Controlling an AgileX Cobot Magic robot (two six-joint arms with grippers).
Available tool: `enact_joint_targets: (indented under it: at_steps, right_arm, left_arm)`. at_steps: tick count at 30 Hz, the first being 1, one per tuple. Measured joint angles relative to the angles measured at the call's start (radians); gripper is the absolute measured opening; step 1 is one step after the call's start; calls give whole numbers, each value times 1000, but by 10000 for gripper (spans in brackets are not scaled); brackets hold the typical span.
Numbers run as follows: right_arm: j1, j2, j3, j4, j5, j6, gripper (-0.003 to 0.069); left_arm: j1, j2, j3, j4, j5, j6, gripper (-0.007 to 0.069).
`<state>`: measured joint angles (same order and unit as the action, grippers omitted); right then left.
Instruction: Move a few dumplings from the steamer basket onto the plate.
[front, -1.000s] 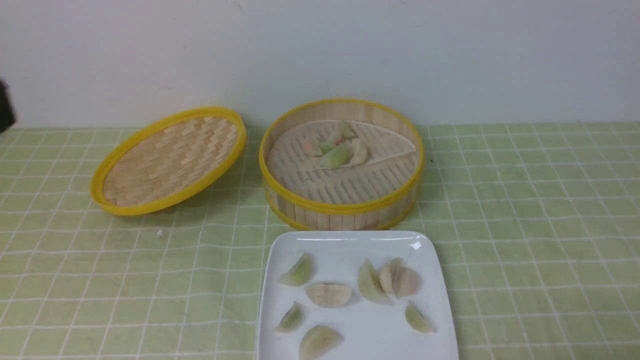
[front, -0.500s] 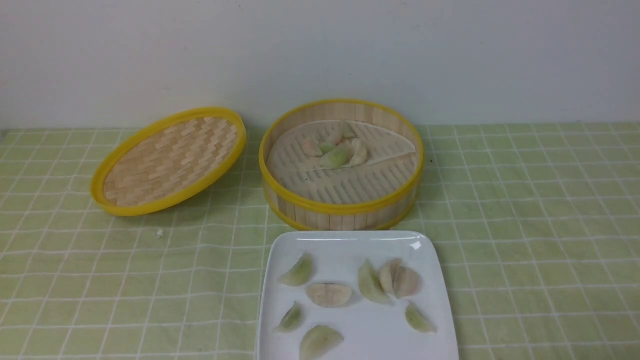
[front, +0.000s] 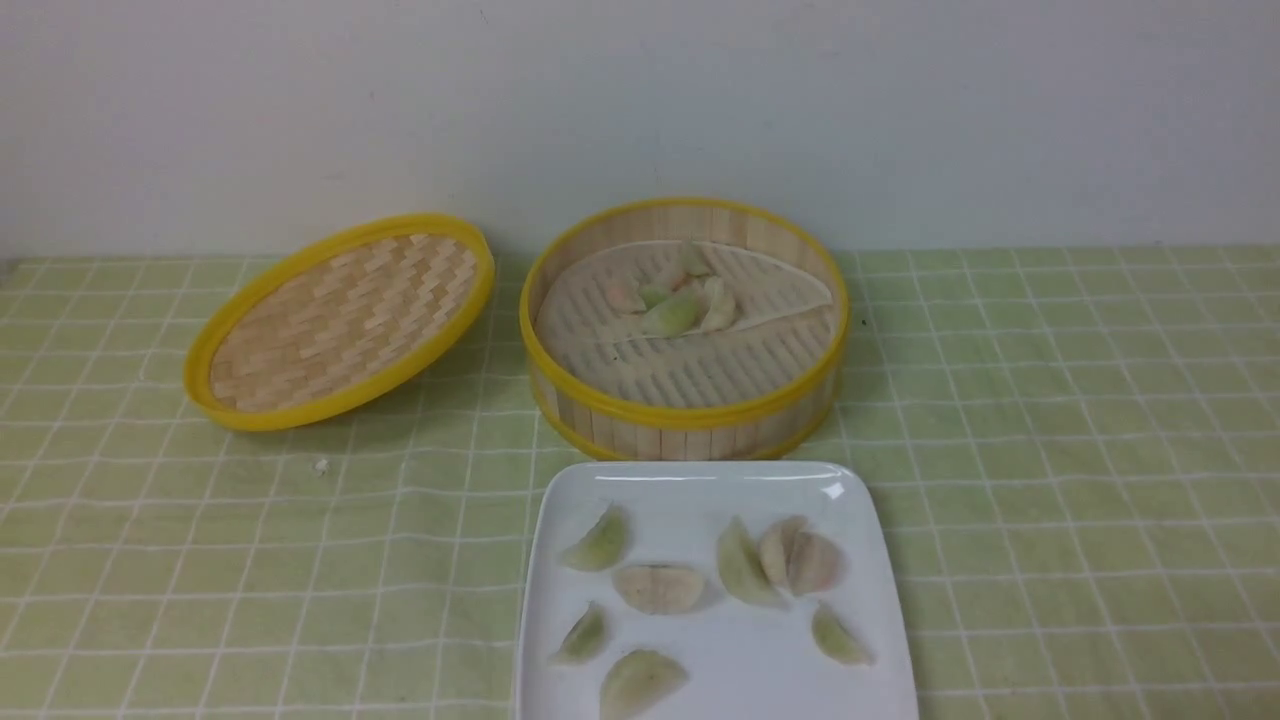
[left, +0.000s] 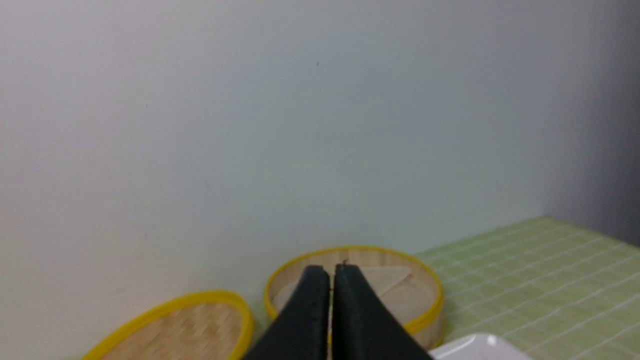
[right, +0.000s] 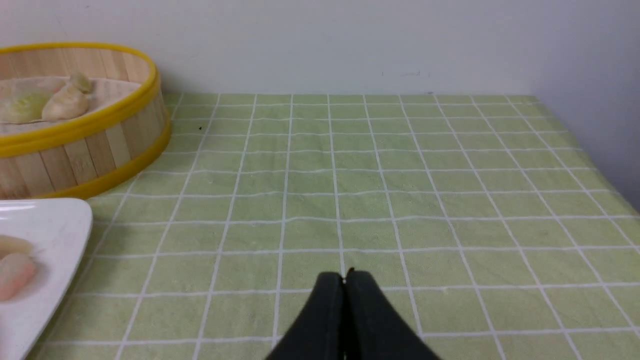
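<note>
The steamer basket (front: 684, 410) stands at the back middle with several dumplings (front: 672, 312) clustered on its whitish liner. The white plate (front: 690, 490) lies just in front of it and holds several dumplings (front: 658, 588). Neither gripper shows in the front view. In the left wrist view my left gripper (left: 331, 272) is shut and empty, raised well back from the basket (left: 425, 305). In the right wrist view my right gripper (right: 344, 278) is shut and empty over the cloth, to the right of the plate (right: 60, 220) and the basket (right: 100, 145).
The shallow woven lid (front: 340, 320) lies tilted to the left of the basket. A green checked cloth (front: 1050, 450) covers the table. A white wall stands close behind the basket. A small crumb (front: 319, 465) lies on the cloth in front of the lid.
A dark part of the left arm at the front view's far left edge has gone out of view. Basket, plate and dumplings have not moved.
</note>
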<state>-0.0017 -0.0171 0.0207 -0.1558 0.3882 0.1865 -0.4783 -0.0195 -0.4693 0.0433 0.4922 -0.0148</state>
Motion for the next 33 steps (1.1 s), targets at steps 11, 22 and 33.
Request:
enact_joint_targets:
  at_steps: [11, 22, 33]
  right_arm:
    - [0, 0, 0, 0, 0, 0, -15]
    - [0, 0, 0, 0, -1, 0, -15]
    - [0, 0, 0, 0, -1, 0, -15]
  left_arm:
    - [404, 1, 379, -30, 2, 44, -6]
    - [475, 2, 495, -37, -110, 46, -6]
    - [475, 2, 496, -37, -111, 46, -6]
